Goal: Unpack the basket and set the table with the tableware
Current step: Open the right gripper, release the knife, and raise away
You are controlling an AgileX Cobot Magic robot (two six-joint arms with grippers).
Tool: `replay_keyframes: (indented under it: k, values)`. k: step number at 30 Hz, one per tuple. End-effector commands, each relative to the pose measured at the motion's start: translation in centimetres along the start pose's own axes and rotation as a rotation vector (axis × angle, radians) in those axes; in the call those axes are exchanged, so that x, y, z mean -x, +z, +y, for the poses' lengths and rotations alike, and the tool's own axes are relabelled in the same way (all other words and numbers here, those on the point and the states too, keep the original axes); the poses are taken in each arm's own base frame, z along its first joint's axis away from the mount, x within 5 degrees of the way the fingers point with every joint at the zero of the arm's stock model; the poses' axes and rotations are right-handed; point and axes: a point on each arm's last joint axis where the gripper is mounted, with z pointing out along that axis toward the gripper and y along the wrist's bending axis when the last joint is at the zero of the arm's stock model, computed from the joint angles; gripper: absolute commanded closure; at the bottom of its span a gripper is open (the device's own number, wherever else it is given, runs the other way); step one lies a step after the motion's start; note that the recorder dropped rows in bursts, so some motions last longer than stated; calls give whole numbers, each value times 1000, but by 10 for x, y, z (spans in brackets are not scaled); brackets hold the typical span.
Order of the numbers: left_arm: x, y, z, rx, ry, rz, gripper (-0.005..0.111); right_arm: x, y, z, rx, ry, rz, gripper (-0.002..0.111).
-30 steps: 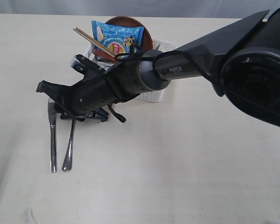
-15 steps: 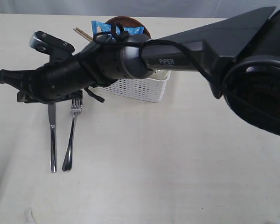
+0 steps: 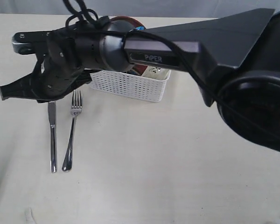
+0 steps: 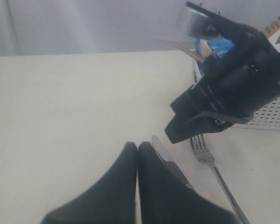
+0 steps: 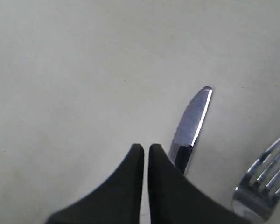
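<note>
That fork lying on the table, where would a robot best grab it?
Probably the slim handle of the fork, mid-length, from straight above with jaws across its width. It lies flat, so nothing can get under it from the side, and the knife lies parallel close by.

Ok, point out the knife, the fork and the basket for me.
knife [image 3: 52, 136], exterior view, on the middle of its length.
fork [image 3: 72, 134], exterior view, on its stem below the tines.
basket [image 3: 130, 87], exterior view, on its front perforated wall.
</note>
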Motion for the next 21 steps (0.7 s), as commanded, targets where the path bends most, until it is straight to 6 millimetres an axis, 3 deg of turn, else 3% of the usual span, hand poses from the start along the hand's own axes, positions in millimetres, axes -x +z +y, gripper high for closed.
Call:
replay_keyframes:
  k: [1,21]
  values:
    - [0,0,0,-3,6,-10,107,8,-2,11,-29,-26,-31,104]
    - [0,0,0,-3,6,-10,107,12,66,0,-110,-42,127,104]
